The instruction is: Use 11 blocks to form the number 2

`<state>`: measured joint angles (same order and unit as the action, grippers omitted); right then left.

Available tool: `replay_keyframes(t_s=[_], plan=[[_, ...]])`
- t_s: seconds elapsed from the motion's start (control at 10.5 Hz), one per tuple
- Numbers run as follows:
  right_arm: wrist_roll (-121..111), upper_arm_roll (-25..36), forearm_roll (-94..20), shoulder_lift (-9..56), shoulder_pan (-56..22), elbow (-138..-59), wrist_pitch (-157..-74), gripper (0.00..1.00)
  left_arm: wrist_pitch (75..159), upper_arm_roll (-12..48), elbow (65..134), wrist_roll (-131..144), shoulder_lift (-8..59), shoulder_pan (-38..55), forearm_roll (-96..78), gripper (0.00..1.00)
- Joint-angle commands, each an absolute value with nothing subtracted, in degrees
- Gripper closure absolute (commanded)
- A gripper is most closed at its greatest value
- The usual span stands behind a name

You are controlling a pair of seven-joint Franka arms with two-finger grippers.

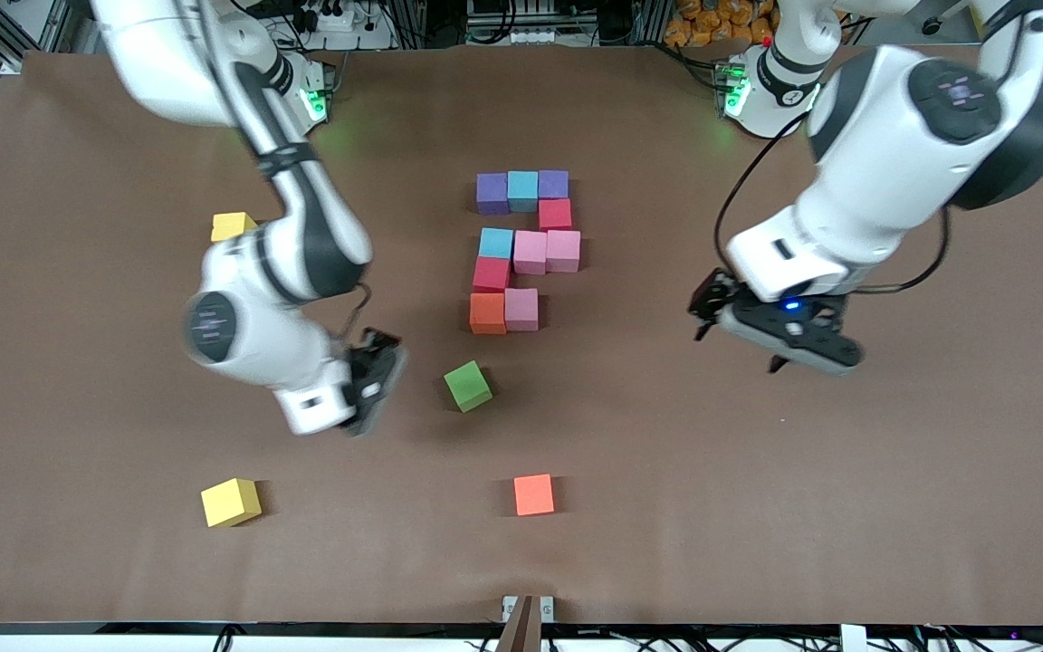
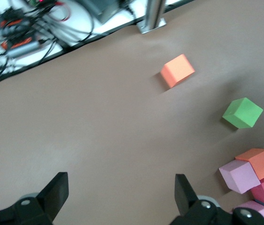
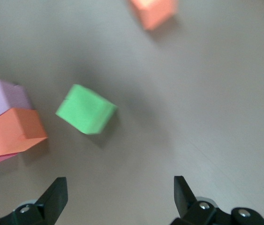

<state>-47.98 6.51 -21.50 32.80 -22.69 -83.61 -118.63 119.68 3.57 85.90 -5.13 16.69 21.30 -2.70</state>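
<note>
Ten blocks touch in a partial number 2 at mid-table: purple (image 1: 492,193), light blue (image 1: 522,190) and purple (image 1: 553,184) in the row nearest the bases, then red (image 1: 555,214), light blue (image 1: 495,243), two pink (image 1: 530,252) (image 1: 563,250), red (image 1: 491,273), orange (image 1: 487,312) and pink (image 1: 521,309). The green block (image 1: 467,386) (image 3: 86,108) (image 2: 243,112) lies loose and turned, nearer the camera. My right gripper (image 1: 384,362) (image 3: 121,190) hangs open and empty beside it, toward the right arm's end. My left gripper (image 1: 703,315) (image 2: 121,187) is open and empty over bare table toward the left arm's end.
A coral-orange cube (image 1: 533,494) (image 2: 177,70) lies alone near the front edge. One yellow cube (image 1: 230,502) sits near that edge toward the right arm's end, another (image 1: 232,225) is partly hidden by the right arm. A metal post (image 2: 152,16) stands at the table's front edge.
</note>
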Motion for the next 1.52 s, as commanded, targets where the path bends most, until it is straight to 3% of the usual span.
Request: replay_keyframes(t_s=[0.0, 0.47, 0.95, 1.42], plan=[[-42.3, 7.5, -21.5, 28.1, -16.4, -84.7, -113.7, 0.00, 127.3, 6.1, 83.7, -12.4, 23.2, 25.1, -3.3, 0.00], [-34.4, 18.1, -19.9, 24.4, -11.3, -86.5, -112.9, 0.00, 143.1, 15.3, 76.5, -19.8, 42.8, 26.3, -3.6, 0.00], [-16.1, 17.5, -11.8, 17.5, -9.3, -87.9, -105.9, 0.00, 158.9, 19.0, 76.3, -23.5, 54.5, 29.2, -5.7, 0.00], [-14.1, 9.1, 1.5, 14.9, -2.3, -83.5, -102.7, 0.00, 160.5, 19.0, 76.2, -24.4, 56.2, 31.0, -5.7, 0.00]])
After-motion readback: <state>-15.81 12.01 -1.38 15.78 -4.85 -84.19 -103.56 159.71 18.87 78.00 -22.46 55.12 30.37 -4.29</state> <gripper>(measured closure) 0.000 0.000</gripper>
